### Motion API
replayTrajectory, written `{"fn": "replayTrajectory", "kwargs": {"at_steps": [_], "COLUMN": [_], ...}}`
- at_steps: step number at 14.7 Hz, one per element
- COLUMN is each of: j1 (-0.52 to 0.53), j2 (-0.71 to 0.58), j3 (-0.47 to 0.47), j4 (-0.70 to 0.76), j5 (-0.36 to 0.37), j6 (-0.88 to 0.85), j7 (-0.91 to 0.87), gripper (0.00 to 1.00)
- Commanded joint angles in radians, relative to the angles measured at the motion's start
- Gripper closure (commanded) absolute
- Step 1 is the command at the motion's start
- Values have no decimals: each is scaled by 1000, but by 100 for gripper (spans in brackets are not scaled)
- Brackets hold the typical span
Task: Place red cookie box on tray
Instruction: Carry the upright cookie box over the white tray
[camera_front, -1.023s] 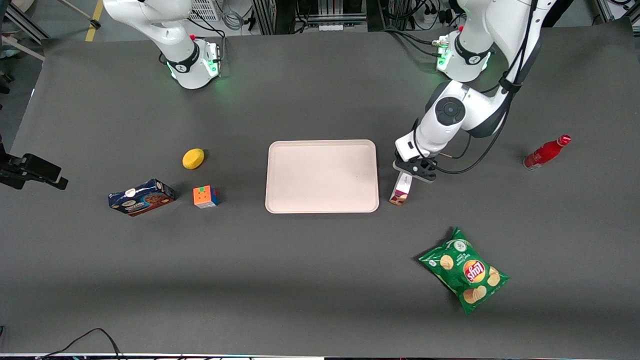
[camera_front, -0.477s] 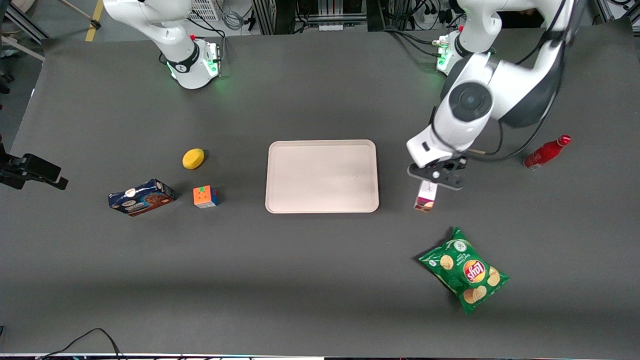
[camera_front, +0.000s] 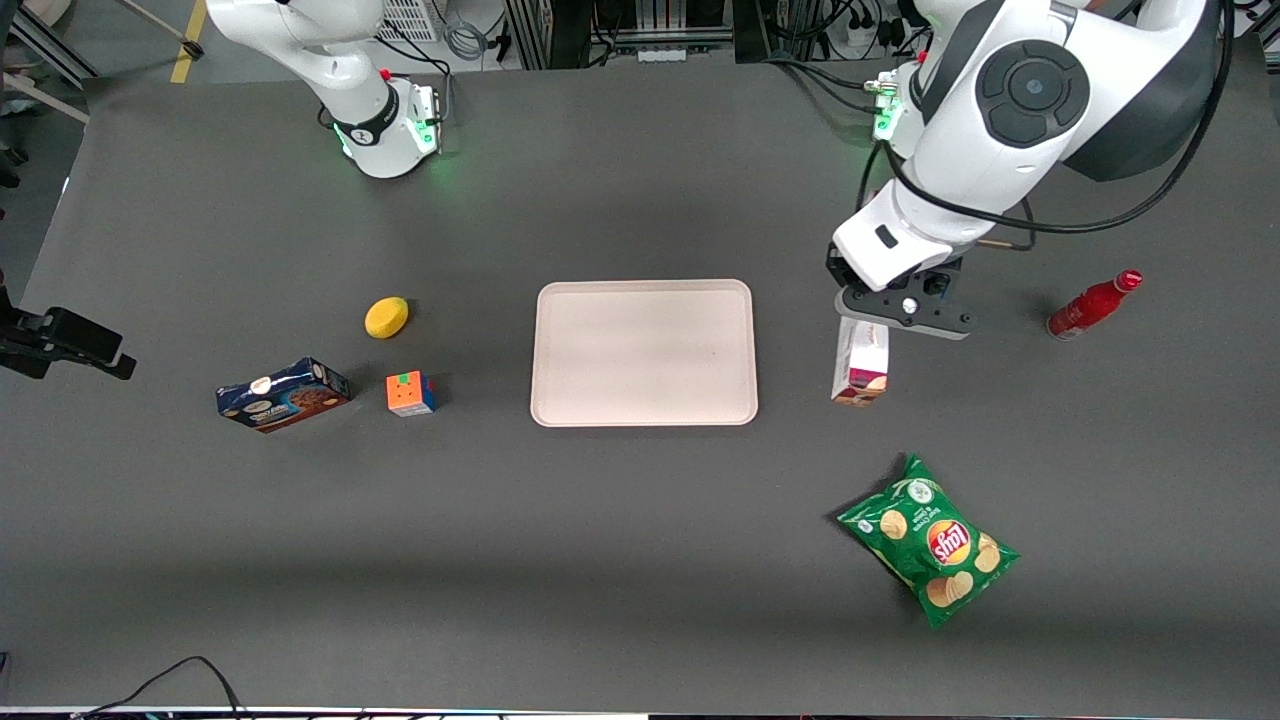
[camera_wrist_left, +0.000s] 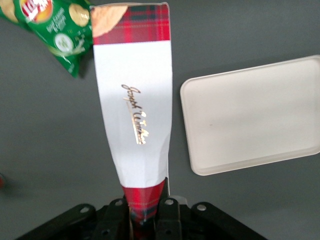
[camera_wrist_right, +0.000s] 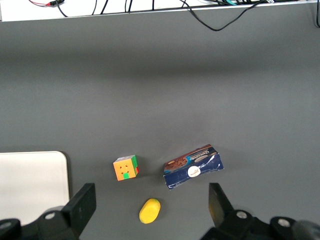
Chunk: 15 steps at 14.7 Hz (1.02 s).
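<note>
While the hand (camera_front: 905, 312) grips one end of the red box (camera_front: 860, 366), which hangs long-end down, the tray (camera_front: 643, 352) sits beside it, toward the parked arm.

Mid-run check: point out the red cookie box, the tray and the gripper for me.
red cookie box (camera_wrist_left: 134, 115): left wrist view, white label band.
tray (camera_front: 642, 290): front view, rim edge nearest the robot bases.
gripper (camera_wrist_left: 145, 220): left wrist view, between fingertips shut on the box's plaid end.
</note>
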<state>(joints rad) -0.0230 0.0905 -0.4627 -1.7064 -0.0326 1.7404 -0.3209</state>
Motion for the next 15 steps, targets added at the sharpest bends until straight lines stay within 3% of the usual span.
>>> {"fn": "replayTrajectory", "kwargs": {"at_steps": [1, 6, 9, 12, 15], "j1": [-9, -15, -15, -23, -23], "j2": [9, 2, 24, 101, 220], "j3": [-94, -273, -342, -344, -344], "j4": [5, -229, -387, -418, -414], "j5": [-44, -18, 95, 157, 363], "j6": [-2, 275, 489, 583, 610], "j7": [-295, -538, -624, -682, -785], "gripper": [83, 82, 82, 82, 81]}}
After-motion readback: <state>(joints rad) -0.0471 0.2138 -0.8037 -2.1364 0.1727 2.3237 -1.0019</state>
